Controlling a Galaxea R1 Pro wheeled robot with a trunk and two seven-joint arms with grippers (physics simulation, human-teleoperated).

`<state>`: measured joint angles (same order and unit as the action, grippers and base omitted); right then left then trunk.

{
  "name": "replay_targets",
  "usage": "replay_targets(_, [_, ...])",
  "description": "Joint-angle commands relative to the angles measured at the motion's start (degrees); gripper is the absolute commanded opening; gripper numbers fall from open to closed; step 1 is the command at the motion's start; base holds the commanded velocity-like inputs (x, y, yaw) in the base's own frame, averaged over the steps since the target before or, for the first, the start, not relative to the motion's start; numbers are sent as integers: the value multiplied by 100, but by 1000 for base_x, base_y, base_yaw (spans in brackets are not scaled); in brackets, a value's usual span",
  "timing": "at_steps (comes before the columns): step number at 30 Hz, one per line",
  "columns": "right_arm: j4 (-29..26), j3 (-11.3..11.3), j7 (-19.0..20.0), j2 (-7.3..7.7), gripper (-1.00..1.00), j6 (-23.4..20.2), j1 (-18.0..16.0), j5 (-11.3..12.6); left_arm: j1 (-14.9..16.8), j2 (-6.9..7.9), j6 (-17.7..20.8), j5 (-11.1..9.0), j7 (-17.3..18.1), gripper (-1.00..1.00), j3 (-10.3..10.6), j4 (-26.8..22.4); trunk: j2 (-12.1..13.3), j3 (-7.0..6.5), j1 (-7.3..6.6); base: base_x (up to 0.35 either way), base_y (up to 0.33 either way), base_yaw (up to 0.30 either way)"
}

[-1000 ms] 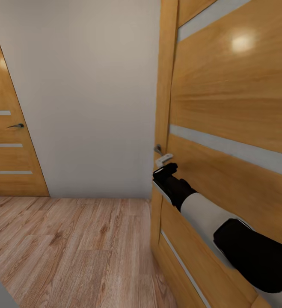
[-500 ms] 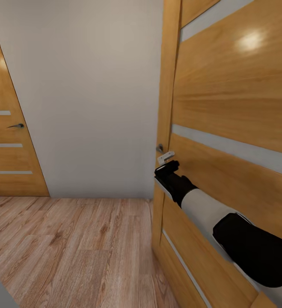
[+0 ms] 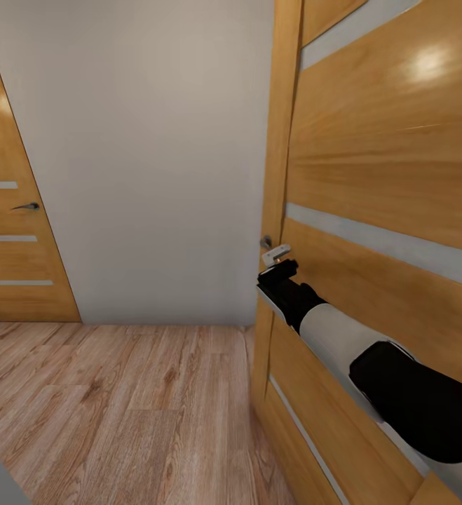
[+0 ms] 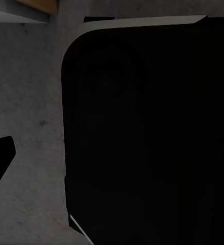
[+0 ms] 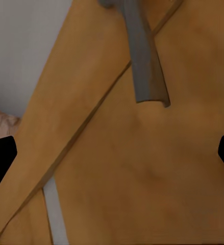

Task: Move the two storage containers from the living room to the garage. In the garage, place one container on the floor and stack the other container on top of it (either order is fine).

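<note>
Your right arm (image 3: 371, 358) is a smooth white tube with glossy black joint housings, ending in a black claw (image 3: 278, 270) with a white edge. Black fingertips (image 5: 0, 158) show at the right wrist camera's edges.

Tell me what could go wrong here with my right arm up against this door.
The right gripper sits just under the door handle, fingers spread wide in the right wrist view, gripping nothing; it could slide past the handle. The forearm lies close along the door, so it might scrape the panel or jam as the door swings.
</note>
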<state>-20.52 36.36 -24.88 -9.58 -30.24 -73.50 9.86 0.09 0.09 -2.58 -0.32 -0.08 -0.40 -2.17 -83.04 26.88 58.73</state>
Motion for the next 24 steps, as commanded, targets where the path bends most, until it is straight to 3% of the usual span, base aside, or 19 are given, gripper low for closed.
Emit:
replay_targets(1, [3,47,-61,29,100,-70,-32,-53,-1,0,-14,-3,-1,100,-4,-3,-3,5,0,0,0,0])
replay_targets(9, [12,45,-61,181,100,-70,-118,-46,-1,0,-14,-3,-1,100,-4,-3,-3,5,0,0,0,0])
replay_targets(19, [13,31,-61,566,100,-70,-124,-35,-1,0,-14,-3,-1,100,-4,-3,-3,5,0,0,0,0])
replay_targets(24, [13,22,-61,687,100,-70,-124,-32,-1,0,-14,-3,-1,100,-4,-3,-3,5,0,0,0,0])
